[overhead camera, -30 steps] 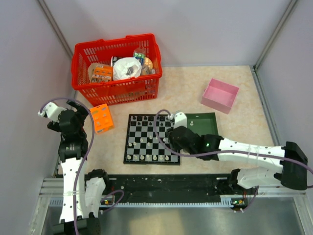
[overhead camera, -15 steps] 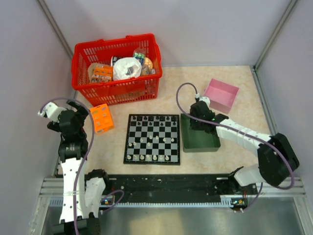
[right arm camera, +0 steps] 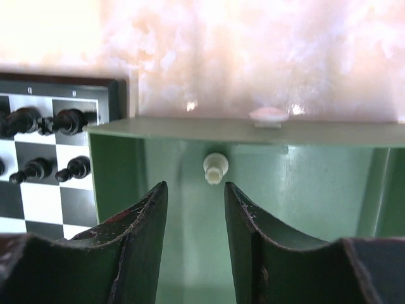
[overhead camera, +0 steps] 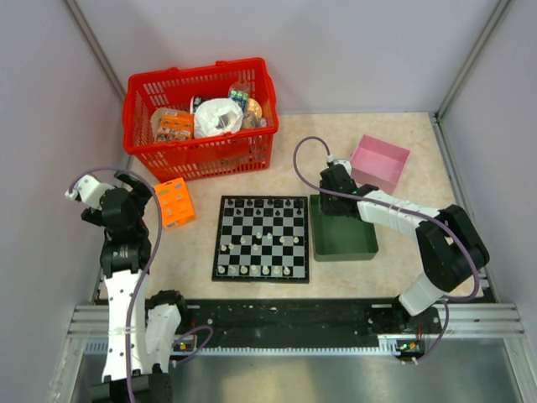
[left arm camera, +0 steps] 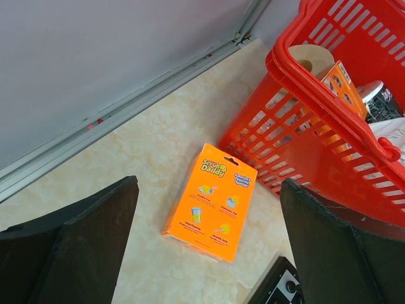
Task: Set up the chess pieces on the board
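In the last second the right arm has left the flat black-and-white checkered board (overhead camera: 262, 277) and swung across to the dark green rectangular tray (overhead camera: 344, 239), which sits just beside the board's right edge. The right gripper (right arm camera: 196, 190) now hangs at the tray's far end, its fingers (right arm camera: 149, 221) part-way released with nothing between them. One pale white chess piece (right arm camera: 215, 169) sits on the tray floor near the far wall, directly ahead of the gap and untouched.

Judgement: one placing run is over and a fresh pick-up is starting.

The chess pieces (overhead camera: 256, 245) on the board are a scatter of pale and black, some in the middle rows, so the set-up appears incomplete.

The left gripper (left arm camera: 209, 182) is raised at the left of the worktop (overhead camera: 419, 134). Its fingers are spread wide and empty, with an orange cardboard box (left arm camera: 211, 201) lying beyond them.
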### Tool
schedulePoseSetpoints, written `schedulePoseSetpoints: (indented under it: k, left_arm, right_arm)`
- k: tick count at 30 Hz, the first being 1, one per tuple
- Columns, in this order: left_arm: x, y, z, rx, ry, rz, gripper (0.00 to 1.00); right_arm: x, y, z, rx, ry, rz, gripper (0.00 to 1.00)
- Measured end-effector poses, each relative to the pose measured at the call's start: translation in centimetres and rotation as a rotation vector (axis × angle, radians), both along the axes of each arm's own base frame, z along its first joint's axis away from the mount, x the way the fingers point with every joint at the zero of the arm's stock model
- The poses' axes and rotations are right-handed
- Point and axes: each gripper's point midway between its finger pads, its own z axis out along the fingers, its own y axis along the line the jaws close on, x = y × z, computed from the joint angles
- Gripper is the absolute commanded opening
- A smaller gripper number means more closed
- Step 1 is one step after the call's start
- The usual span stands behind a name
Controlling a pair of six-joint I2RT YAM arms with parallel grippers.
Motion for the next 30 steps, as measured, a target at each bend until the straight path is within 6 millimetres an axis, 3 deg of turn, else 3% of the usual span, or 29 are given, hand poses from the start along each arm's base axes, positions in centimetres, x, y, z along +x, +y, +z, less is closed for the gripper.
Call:
schedulePoseSetpoints:
  k: [16,30]
  left_arm:
    - [0.4,0.1,-0.4,-0.003,0.013,0.000,0.99]
    - [0.3,0.1,-0.4,-0.003,0.012,0.000,0.99]
  right_arm:
    - [1.9,-0.5,-0.9,-0.051,-0.011,-0.009,0.26]
    - [2.3,-0.8,-1.1,-0.066,-0.007,-0.009,0.31]
